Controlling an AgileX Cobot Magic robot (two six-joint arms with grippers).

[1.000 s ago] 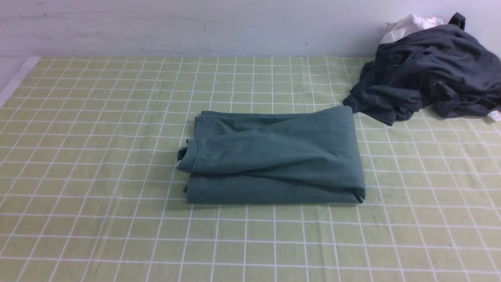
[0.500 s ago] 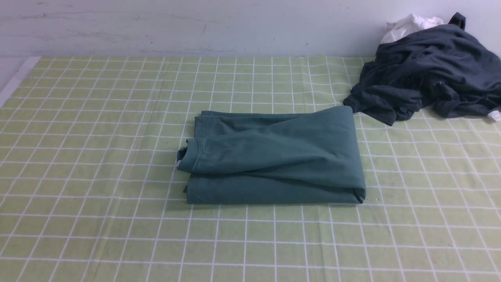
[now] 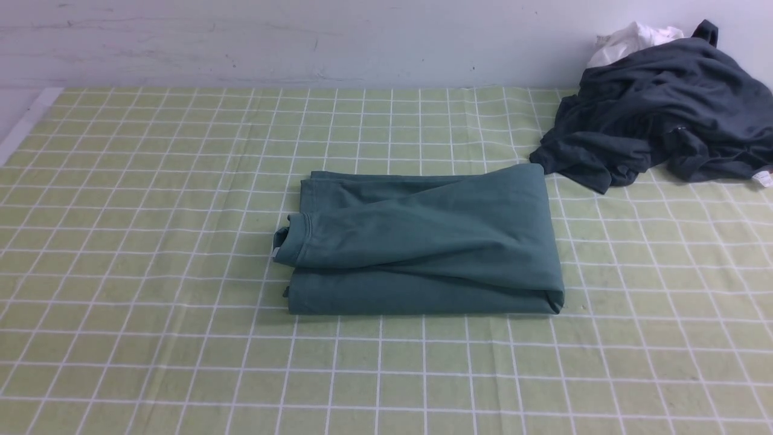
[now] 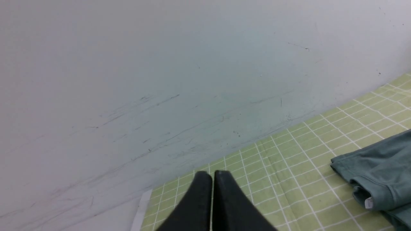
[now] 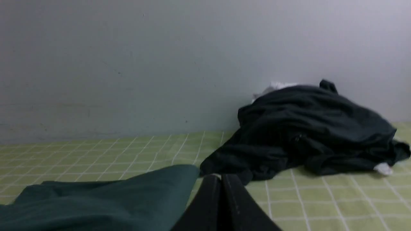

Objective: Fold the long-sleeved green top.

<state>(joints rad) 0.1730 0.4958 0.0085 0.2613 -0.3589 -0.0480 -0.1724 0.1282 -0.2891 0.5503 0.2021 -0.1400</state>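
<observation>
Green and folded into a rough rectangle, the top lies near the middle of the table, on a yellow-green cloth with a white grid. Its long side runs left to right, and a sleeve lies folded across its upper face. At its left end a ribbed hem curls over, with a small white label peeking out there. The chest logo cannot be made out in any view. In the left wrist view only that left end of the top shows, cut off by the picture's edge; in the right wrist view it is a dark, blurred mass low in the picture.

At the far right corner of the table a dark grey garment lies crumpled against the wall. It nearly touches the top's far right corner. A white cloth sticks out behind it, mostly hidden. A small white tag shows at the heap's near right edge, cut off by the picture's edge.

Neither arm shows in the front view. The left gripper shows only as 2 black fingers pressed together with nothing between them, held high. The right gripper is likewise closed on nothing, its fingers meeting, high up and pointing toward the grey heap.
</observation>
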